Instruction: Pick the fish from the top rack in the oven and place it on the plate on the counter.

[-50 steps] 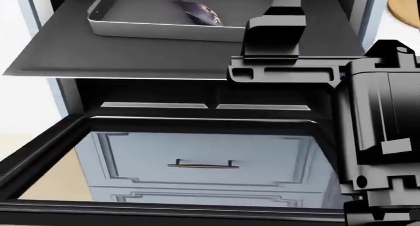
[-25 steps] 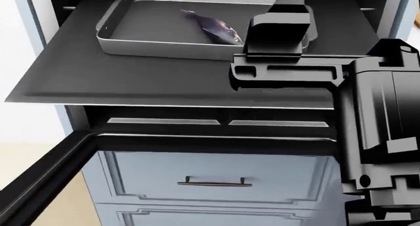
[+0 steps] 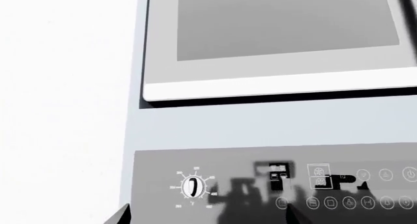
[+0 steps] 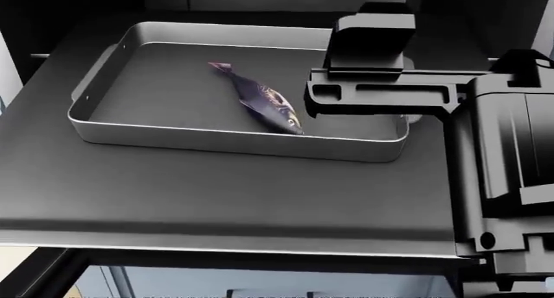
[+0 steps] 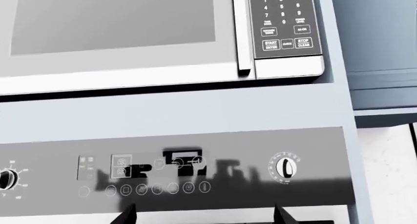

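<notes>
Head view: your fish (image 4: 258, 100) lies diagonally inside the grey baking tray (image 4: 233, 139), which sits on the top rack (image 4: 216, 194) pulled out of the oven. Your right arm (image 4: 497, 161) reaches over the tray's right end. The fingers of both hands are apart; beyond them the wrist views show only the oven's control panel (image 5: 176, 168) and a microwave (image 5: 130, 33) above.

The top rack (image 4: 216, 194) is pulled out of the oven (image 4: 78, 6), open from above. A rimmed baking tray (image 4: 216, 142) sits on it, its low walls ringing the fish (image 4: 259, 100). Bare tray floor lies left of the fish. The right arm (image 4: 484, 161) crowds the tray's right end, close beside the fish's head.
</notes>
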Robot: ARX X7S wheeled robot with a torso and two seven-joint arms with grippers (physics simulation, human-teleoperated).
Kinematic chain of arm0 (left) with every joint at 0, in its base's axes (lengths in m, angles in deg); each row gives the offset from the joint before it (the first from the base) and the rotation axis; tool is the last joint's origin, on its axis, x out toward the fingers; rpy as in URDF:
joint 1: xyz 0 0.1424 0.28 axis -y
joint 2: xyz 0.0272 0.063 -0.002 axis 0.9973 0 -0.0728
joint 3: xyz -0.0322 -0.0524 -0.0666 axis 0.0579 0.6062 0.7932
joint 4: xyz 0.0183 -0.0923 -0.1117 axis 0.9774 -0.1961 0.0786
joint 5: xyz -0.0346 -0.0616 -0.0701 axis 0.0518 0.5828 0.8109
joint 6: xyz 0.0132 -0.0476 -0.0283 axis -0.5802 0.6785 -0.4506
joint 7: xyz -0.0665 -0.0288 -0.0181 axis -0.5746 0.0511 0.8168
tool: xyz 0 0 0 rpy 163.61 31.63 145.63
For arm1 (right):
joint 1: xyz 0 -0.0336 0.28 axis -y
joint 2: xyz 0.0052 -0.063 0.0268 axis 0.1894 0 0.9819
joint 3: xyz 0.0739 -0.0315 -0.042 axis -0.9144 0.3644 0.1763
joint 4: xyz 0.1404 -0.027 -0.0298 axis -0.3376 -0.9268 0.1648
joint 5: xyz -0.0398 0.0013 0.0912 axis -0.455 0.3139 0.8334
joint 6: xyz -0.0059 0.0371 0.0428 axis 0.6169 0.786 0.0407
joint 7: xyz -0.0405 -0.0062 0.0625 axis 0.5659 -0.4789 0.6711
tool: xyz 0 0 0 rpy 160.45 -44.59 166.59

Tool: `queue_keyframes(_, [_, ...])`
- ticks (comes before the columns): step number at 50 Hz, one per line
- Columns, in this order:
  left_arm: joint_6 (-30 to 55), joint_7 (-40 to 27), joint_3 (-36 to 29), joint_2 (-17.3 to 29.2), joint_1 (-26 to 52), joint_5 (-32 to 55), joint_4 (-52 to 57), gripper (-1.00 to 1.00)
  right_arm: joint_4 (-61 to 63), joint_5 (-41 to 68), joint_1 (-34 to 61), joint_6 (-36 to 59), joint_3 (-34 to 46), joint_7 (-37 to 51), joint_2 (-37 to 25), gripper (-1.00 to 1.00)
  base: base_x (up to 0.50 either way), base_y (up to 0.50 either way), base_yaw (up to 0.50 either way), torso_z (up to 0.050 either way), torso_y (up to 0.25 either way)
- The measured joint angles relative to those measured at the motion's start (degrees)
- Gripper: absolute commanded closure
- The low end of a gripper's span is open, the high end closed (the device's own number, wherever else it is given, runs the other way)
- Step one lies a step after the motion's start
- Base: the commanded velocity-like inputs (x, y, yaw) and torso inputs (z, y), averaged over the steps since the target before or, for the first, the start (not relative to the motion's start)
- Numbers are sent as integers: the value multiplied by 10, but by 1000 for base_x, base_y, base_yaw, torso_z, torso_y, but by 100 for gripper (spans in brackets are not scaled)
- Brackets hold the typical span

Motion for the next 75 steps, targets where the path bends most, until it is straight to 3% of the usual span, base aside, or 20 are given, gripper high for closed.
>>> queue_keyframes(75, [-18, -56, -3, 28, 9, 66, -6, -100, -6, 15, -7, -52, 37, 7, -27, -100, 38, -14, 0, 0, 0])
